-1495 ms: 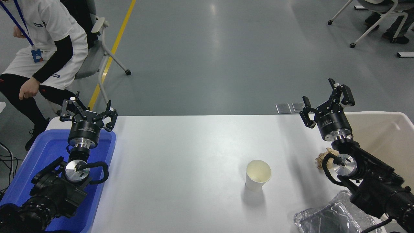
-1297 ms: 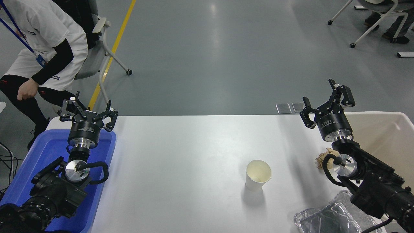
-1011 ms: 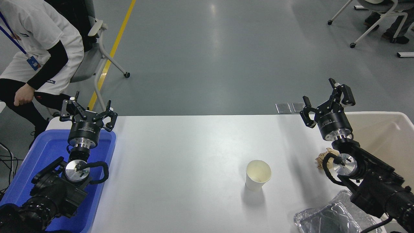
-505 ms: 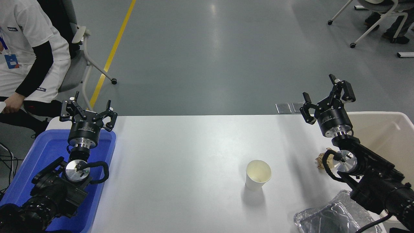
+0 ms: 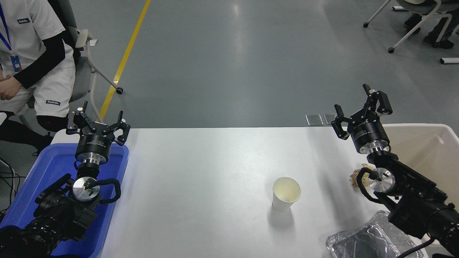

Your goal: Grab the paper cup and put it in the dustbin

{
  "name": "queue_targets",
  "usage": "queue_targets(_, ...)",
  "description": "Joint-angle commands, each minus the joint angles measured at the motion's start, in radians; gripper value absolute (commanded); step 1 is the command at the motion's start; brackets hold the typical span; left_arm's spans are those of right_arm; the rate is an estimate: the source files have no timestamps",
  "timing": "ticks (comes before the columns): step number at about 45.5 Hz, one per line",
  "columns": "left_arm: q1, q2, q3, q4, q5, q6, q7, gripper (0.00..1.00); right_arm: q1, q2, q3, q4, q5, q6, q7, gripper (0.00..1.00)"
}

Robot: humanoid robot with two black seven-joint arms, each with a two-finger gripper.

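The white paper cup (image 5: 285,194) stands upright on the white table, right of the middle, its cream inside showing. The cream-beige dustbin (image 5: 426,150) sits at the table's right edge, partly behind my right arm. My right gripper (image 5: 359,108) is open and empty, raised over the table's far right edge, well beyond and to the right of the cup. My left gripper (image 5: 96,123) is open and empty, parked over the far end of the blue tray at the lower left.
A blue plastic tray (image 5: 43,172) lies at the left edge under my left arm. A crumpled tan paper ball (image 5: 357,176) sits by my right wrist. A crinkled silver foil tray (image 5: 362,240) lies at the bottom right. A person (image 5: 32,53) sits at the far left.
My right gripper has shifted slightly up and to the left. The person at the far left has sat back and the chair has rolled left. The cup has not moved.
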Motion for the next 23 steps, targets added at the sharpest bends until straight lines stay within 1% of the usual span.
queue_targets(1, 0.000, 0.000, -0.001, 0.000, 0.000, 0.000, 0.000, 0.99, 0.006, -0.012, -0.084, -0.013, -0.003, 0.002, 0.001, 1.00)
queue_targets(7, 0.000, 0.000, -0.001, 0.001, 0.000, 0.000, 0.000, 0.99, 0.014, -0.037, -0.110, -0.011, -0.003, 0.003, 0.001, 1.00)
queue_targets(16, 0.000, 0.000, -0.001, 0.000, 0.001, 0.000, 0.000, 0.99, 0.021, -0.041, -0.188, 0.003, 0.002, -0.003, 0.001, 1.00)
queue_targets(23, 0.000, 0.000, -0.001, 0.001, 0.001, 0.000, 0.000, 0.99, 0.040, -0.106, -0.278, 0.058, -0.003, -0.063, 0.000, 1.00)
